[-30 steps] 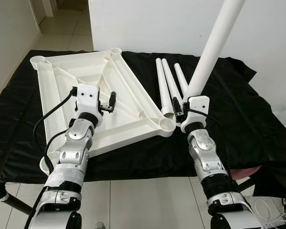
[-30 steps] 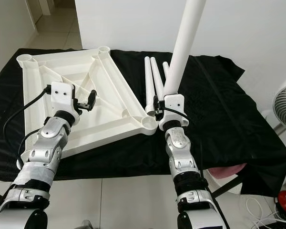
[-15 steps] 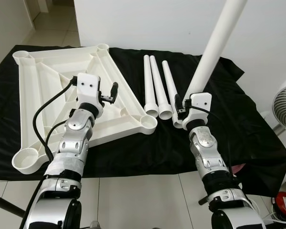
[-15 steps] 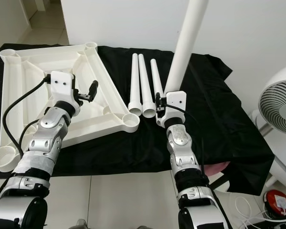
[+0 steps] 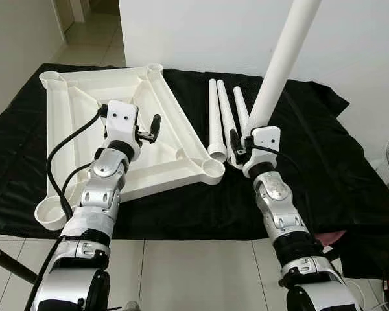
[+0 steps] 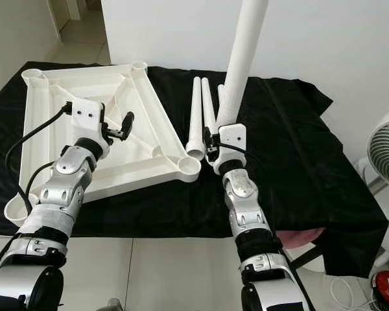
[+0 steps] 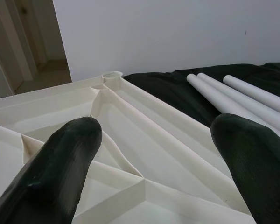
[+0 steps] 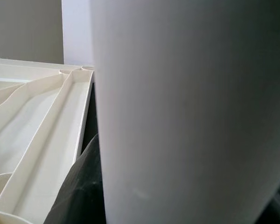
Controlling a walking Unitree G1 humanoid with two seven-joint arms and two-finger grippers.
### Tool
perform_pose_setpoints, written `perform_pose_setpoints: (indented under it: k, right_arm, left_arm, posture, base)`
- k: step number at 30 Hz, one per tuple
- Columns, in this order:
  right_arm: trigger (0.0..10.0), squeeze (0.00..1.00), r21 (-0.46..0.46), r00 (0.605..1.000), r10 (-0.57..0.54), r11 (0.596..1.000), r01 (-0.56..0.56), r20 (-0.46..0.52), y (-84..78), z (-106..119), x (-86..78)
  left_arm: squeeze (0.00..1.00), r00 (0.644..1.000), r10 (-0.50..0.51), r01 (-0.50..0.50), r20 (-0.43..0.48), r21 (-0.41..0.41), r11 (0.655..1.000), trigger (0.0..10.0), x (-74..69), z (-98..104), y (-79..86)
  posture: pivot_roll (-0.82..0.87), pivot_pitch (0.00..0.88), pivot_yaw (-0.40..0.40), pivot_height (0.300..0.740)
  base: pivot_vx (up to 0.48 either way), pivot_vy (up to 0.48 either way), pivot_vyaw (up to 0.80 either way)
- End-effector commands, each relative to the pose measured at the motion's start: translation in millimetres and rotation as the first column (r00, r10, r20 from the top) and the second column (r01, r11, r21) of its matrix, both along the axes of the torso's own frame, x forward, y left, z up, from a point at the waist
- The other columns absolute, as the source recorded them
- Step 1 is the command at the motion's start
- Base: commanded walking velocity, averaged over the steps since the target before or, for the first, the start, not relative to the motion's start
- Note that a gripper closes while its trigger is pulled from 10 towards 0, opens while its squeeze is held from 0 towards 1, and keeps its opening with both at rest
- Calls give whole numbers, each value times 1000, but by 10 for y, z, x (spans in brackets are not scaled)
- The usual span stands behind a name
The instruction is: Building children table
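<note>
My right gripper (image 5: 236,144) sits nearest me at about five o'clock of the scene, pinched around the lower end of a white table leg (image 5: 282,61) that stands nearly upright and leans away toward one o'clock, its top running out of the head views. In the right wrist view the leg (image 8: 191,112) stands as a broad white column close against the camera, with one black finger (image 8: 79,191) pressed to its side.

My left gripper (image 5: 152,127) hovers at about nine o'clock from the right one, over the upturned white tabletop (image 5: 84,139). Its fingers (image 7: 60,172) are spread wide, with nothing between them, and the ribbed underside of the tabletop (image 7: 144,154) lies below and ahead of them.

The tabletop rests underside up on a black cloth (image 5: 324,149), with a round leg socket (image 5: 212,170) at its near right corner, just at nine o'clock from my right gripper. Another socket (image 5: 50,214) sits at the near left corner, and two more at the far corners.

Further off, at twelve o'clock from the right gripper, three spare legs (image 5: 223,120) lie side by side on the cloth, just beside the tabletop's right edge. Beyond the cloth stands a white wall (image 5: 214,32).
</note>
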State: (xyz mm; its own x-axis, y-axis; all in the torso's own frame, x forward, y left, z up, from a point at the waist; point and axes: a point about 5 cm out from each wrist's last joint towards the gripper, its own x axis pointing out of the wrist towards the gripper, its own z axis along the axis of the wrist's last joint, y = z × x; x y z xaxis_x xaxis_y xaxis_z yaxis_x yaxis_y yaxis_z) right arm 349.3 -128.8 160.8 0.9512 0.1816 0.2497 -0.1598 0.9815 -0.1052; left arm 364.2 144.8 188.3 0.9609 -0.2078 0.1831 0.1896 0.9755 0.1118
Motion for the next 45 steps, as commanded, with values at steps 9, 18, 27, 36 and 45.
perform_pose_setpoints:
  k: [9, 18, 27, 36, 45]
  right_arm:
    - [10000, 0, -9, 1000, 21, 1000, -21, 12, 8, 8, 17]
    - [10000, 0, -21, 999, 49, 999, -49, 10, 27, -2, 7]
    - [10000, 0, -28, 999, 49, 998, -49, 5, 34, -27, -2]
    - [10000, 0, -29, 999, 52, 998, -51, 4, 44, -27, 6]
    - [10000, 0, -30, 999, 50, 998, -50, 1, 47, -33, 9]
  left_arm:
    - [0, 999, -42, 42, -27, 1, 999, 10000, -56, -95, -91]
    - [0, 992, -128, 128, -12, 32, 991, 10000, -129, -104, -103]
    - [0, 998, -65, 65, -17, -28, 998, 10000, -101, -92, -60]
    - [0, 998, -63, 62, -21, -30, 998, 10000, -101, -88, -44]
    - [0, 998, -58, 59, -11, 9, 998, 10000, -104, -82, -46]
  posture:
    - [28, 0, -44, 740]
    - [30, 0, -43, 740]
    - [28, 0, -46, 740]
    - [32, 0, -47, 740]
    - [32, 0, -45, 740]
  base:
    - [0, 0, 0]
    - [0, 0, 0]
    - [0, 68, 0]
    - [0, 446, 0]
    - [0, 292, 0]
